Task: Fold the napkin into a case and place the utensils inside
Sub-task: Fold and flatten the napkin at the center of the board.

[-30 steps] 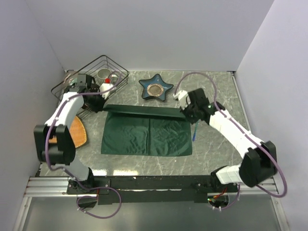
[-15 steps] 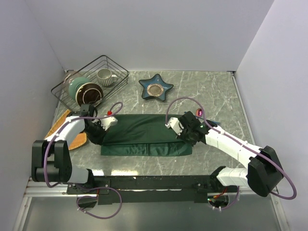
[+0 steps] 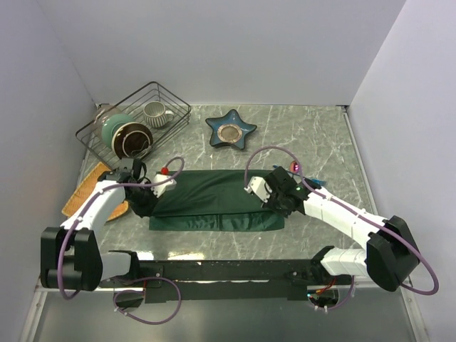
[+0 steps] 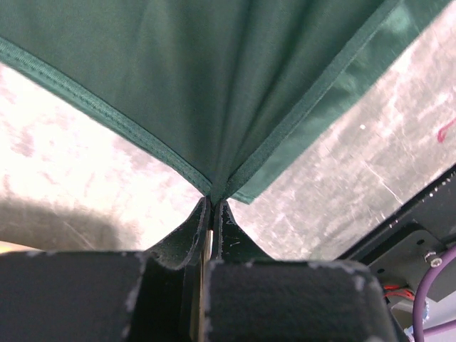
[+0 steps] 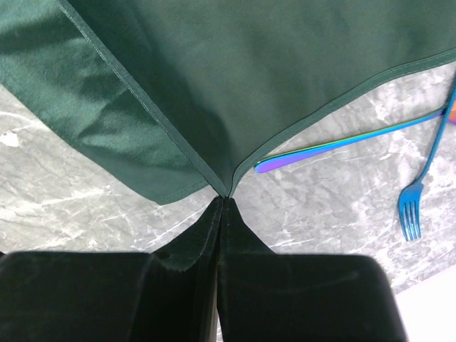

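Note:
The dark green napkin (image 3: 214, 201) lies doubled in the middle of the table, its far half drawn over the near half. My left gripper (image 3: 146, 204) is shut on its left corner (image 4: 212, 187), held just above the table. My right gripper (image 3: 280, 204) is shut on the right corner (image 5: 226, 187) the same way. In the wrist views the cloth (image 4: 214, 78) (image 5: 235, 78) fans away from the pinched jaws. Right of the napkin, a bright blue fork (image 5: 411, 210) and a slim blue-violet utensil handle (image 5: 335, 146) lie on the marble, partly under the cloth's edge. The fork shows only faintly from above.
A wire basket (image 3: 187, 108) with a cup and bowls stands at the back left. A blue star-shaped dish (image 3: 231, 130) sits behind the napkin. An orange-tan mat (image 3: 80, 194) lies at the left under my left arm. Grey walls close in both sides.
Both grippers have carried the napkin's far edge from the back toward the front, folding it over the near half. Over the last half second they moved slowly.

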Controlling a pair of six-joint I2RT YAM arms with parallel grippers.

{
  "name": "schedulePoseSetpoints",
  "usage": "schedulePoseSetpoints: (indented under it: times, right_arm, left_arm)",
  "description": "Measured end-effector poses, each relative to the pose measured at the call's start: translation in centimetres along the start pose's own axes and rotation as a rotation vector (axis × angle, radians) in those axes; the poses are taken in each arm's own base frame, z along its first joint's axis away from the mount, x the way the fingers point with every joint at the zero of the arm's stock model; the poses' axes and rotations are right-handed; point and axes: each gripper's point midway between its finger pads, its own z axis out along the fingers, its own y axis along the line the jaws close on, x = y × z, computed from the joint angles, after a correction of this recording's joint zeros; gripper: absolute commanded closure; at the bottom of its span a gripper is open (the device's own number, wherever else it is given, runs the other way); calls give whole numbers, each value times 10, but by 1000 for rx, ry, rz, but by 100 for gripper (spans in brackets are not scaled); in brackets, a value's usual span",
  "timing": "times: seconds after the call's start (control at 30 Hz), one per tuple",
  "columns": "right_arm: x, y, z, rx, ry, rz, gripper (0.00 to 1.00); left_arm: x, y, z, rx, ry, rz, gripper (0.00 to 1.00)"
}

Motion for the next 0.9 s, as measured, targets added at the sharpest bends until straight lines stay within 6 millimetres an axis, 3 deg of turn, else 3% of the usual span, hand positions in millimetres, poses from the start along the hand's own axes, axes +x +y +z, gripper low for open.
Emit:
schedulePoseSetpoints:
  times: [0.27,0.53,0.9]
  right_arm:
    - [8,14,6,-30,33,-36,100]
    - [21,22,13,-51,72,-48,100]
    - [20,24,13,-58,76,-56,100]
  left_arm:
    - [11,-15,6,0,56,35,93]
    - [10,-20,9,-8,84,59,94]
    - [15,-26,8,-4,125,83,96]
